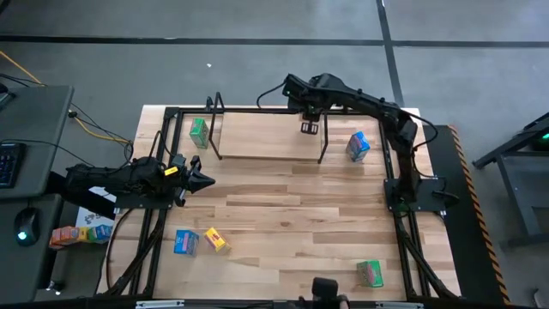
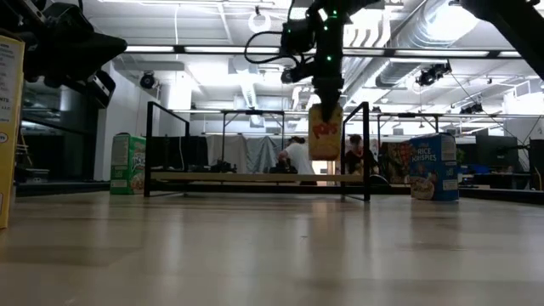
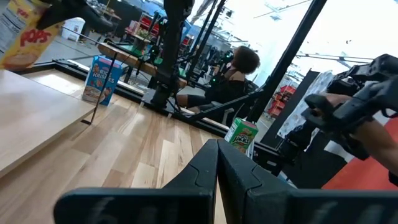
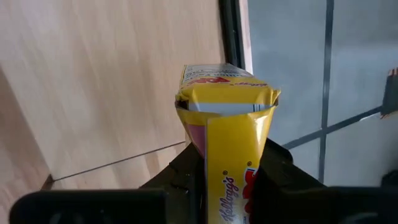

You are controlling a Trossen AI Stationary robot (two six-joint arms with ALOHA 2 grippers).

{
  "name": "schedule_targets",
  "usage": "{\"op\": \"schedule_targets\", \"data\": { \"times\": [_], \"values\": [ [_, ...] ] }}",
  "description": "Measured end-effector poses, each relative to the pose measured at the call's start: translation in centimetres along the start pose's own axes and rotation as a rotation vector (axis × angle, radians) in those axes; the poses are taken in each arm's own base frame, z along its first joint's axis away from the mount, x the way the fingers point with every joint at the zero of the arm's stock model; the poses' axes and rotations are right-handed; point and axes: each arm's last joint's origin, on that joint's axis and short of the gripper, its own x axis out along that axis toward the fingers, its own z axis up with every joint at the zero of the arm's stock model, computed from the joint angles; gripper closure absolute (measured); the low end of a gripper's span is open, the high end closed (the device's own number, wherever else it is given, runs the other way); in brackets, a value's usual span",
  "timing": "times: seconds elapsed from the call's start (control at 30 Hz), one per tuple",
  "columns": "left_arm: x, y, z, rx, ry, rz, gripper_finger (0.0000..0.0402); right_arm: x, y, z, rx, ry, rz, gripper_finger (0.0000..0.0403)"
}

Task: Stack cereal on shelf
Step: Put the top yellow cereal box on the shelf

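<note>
- Six cereal boxes show on or over the desk: two green, two blue, two yellow.
- One green box [image 1: 199,130] stands on the desk [image 1: 283,223] just outside the shelf's left upright; in the low view it stands upright, long axis vertical.
- A second green box [image 1: 371,273] sits near the desk's front right corner, well apart from the others.
- One blue box [image 1: 358,145] stands just beyond the shelf's right upright; the low view shows it upright, its printed face toward that camera.
- A second blue box [image 1: 185,242] and a yellow box [image 1: 215,239] lie just beside each other at the front left of the desk, the yellow one turned at a slant to the desk's edges.
- The other yellow box [image 2: 325,130] is clamped in the right claw [image 2: 326,100], which grips its upper end from above; the box hangs with its long axis vertical, its lower end above the plank and not touching it.
- This held box is over the right end of the shelf [image 1: 266,137], close to the right upright.
- The shelf is one pale plank between two black wire hoops, at the back of the desk.
- The left claw [image 1: 202,180] hovers over the left side of the desk, pointing toward the middle, its fingers together and holding nothing.
</note>
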Motion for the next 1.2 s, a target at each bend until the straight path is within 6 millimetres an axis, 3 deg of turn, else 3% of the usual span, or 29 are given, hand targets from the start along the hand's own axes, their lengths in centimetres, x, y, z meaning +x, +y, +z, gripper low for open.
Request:
{"op": "schedule_targets", "data": {
  "times": [0.3, 0.77, 1.2],
  "values": [
    [0.0, 0.0, 0.0, 0.0, 0.0, 0.0, 0.0401, 0.9, -1.9, -0.7, 0.015, -0.03, 0.085, 0.0324],
    [0.0, 0.0, 0.0, 0.0, 0.0, 0.0, 0.0401, 2.4, -1.8, -1.0, -0.006, -0.024, 0.129, 0.0264],
    [0.0, 0.0, 0.0, 0.0, 0.0, 0.0, 0.0401, 3.7, -2.6, -1.1, 0.037, -0.017, 0.152, 0.0255]
  ]
}}
